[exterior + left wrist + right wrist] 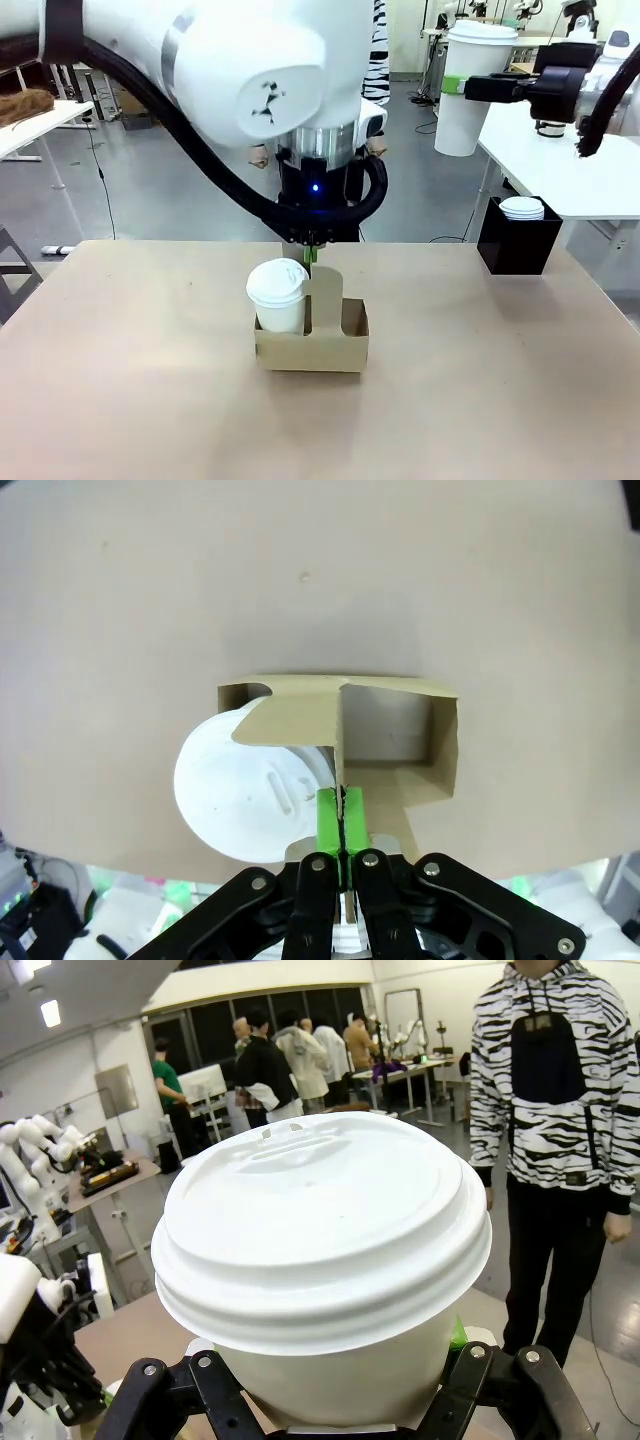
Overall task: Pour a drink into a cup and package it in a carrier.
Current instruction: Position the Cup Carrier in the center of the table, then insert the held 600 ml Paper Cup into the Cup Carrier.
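Left gripper (pixel 341 825) is pinching the carrier (pixel 310 350) by its handle tab mid-table, with one lidded cup (pixel 278 290) sitting in its left hole. Right gripper (pixel 340 1390) is clamping a second cup (pixel 320 1240) up high. One black box (pixel 518 245) holding lids (pixel 521 208) is sitting far right.

lidded white cup (pixel 325 1250) between the right gripper's (pixel 335 1388) jaws

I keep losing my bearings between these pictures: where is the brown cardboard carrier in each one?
Front view: carrier at the centre of the table, left gripper shut on its handle tab.
Left wrist view: carrier mid-picture, seen from above.
Right wrist view: looks at a second cup, held in the right gripper.
Shared landmark: the lidded cup in the carrier's slot, front and left wrist views.
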Controlling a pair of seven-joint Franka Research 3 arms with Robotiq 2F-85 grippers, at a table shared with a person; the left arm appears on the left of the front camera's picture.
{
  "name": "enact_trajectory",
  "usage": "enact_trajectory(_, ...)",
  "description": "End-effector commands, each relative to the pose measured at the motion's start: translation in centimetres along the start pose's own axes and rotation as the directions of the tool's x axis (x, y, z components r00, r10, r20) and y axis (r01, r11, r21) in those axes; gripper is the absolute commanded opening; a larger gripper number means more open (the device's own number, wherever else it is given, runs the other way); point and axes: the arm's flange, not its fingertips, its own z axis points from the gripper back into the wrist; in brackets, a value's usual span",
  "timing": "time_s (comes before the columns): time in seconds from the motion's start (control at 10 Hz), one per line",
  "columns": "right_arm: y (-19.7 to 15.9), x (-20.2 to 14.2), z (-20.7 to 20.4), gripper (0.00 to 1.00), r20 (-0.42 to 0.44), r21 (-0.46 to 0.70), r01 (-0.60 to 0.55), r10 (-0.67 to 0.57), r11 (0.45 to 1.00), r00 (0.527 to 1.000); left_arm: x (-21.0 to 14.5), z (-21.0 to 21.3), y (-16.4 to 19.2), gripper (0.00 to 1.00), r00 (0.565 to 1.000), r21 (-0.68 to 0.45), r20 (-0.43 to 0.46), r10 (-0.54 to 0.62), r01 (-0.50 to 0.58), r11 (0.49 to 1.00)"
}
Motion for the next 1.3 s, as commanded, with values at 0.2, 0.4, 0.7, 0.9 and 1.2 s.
enact_trajectory(0.2, 0.1, 0.4, -0.1, 0.80, 0.011, 0.008, 0.001, -0.001, 1.000, 1.000, -1.6, -2.3, -0.6, 0.01, 0.999, 0.031, 0.049, 0.009, -0.011, 0.999)
enact_trajectory(0.4, 0.1, 0.4, -0.1, 0.80, 0.011, 0.008, 0.001, -0.001, 1.000, 1.000, -1.9, -2.7, -0.6, 0.01, 1.000, 0.032, 0.029, -0.001, 0.001, 1.000)
enact_trajectory(0.7, 0.1, 0.4, -0.1, 0.80, 0.011, 0.008, 0.001, -0.001, 1.000, 1.000, -1.6, -2.1, -0.6, 0.01, 1.000, 0.025, 0.011, -0.012, 0.012, 1.000)
enact_trajectory(0.9, 0.1, 0.4, -0.1, 0.80, 0.011, 0.008, 0.001, -0.001, 1.000, 1.000, -1.6, -2.1, -0.6, 0.01, 1.000, 0.025, 0.011, -0.012, 0.012, 1.000)
enact_trajectory(1.2, 0.1, 0.4, -0.1, 0.80, 0.011, 0.008, 0.001, -0.001, 1.000, 1.000, -1.1, -1.3, 0.2, 0.59, 1.000, -0.009, -0.013, -0.025, 0.025, 1.000)
